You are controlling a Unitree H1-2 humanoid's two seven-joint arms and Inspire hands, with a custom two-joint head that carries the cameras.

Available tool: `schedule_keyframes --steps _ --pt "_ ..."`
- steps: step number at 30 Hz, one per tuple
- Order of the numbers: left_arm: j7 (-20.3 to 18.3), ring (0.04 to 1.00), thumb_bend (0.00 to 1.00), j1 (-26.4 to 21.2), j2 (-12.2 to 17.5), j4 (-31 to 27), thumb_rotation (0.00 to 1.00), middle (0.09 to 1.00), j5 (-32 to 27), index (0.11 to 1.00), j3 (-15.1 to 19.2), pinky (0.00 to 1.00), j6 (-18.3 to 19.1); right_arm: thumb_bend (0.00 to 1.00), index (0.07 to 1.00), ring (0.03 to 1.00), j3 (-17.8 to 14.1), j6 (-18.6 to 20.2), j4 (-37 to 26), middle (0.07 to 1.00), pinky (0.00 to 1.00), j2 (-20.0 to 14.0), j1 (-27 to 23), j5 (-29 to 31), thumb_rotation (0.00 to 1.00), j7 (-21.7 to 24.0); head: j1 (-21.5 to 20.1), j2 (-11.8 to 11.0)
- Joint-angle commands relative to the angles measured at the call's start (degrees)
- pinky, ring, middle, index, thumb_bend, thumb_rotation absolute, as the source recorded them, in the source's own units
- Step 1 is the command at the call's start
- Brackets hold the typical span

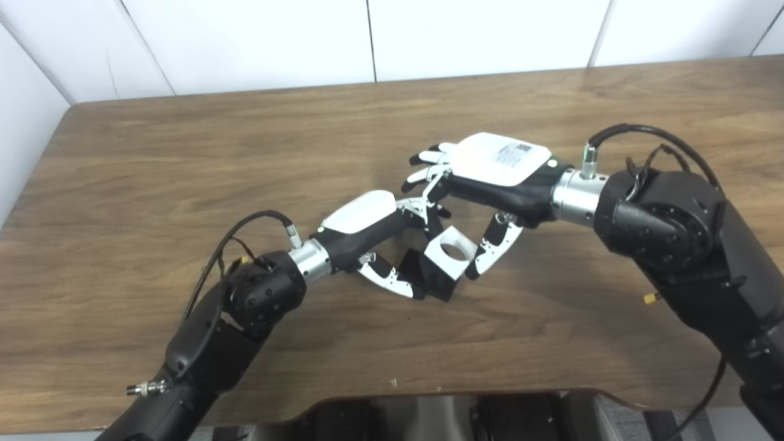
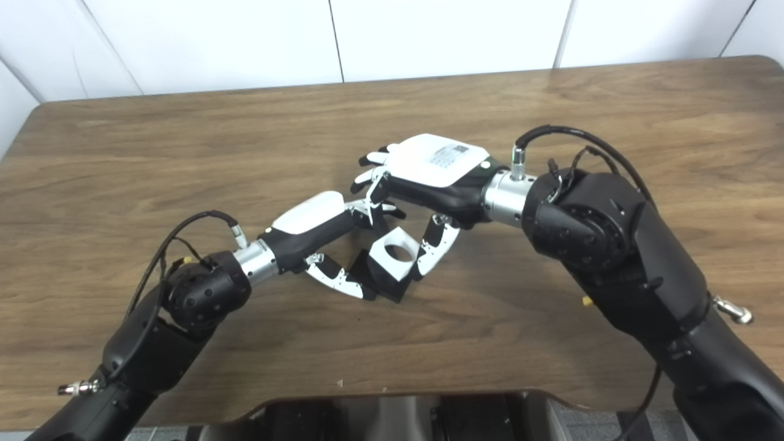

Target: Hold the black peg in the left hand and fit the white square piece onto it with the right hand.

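At the table's middle my left hand (image 1: 367,229) is shut on the black peg piece (image 1: 432,278), its thumb under the black base. The white square piece (image 1: 450,250), with a round hole through it, is held just above the black piece. My right hand (image 1: 490,177) comes in from the right and is shut on the white piece, thumb on its right side and fingers curled over its far side. The peg itself is not yet inside the hole.
The brown wooden table (image 1: 184,159) spreads wide on all sides of the hands. A white wall (image 1: 367,37) stands behind its far edge. Cables loop off both wrists (image 1: 649,131).
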Motion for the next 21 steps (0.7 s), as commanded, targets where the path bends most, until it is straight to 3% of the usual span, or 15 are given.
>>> schedule_keyframes --steps 1,21 --pt "-3.8 0.937 0.52 1.4 1.9 1.7 0.08 0.890 2.5 0.488 -1.0 0.87 4.3 0.52 0.479 0.977 -0.3 -1.2 -0.5 0.873 1.00 0.7 -1.7 -0.1 0.15 -0.7 0.1 0.0" --pt "-4.0 0.951 0.52 1.7 1.6 1.1 0.08 0.889 3.2 0.489 -2.0 0.90 4.9 0.52 0.479 0.986 0.1 -1.0 1.4 0.874 1.00 3.8 -2.0 -1.1 0.15 -0.9 0.6 0.1"
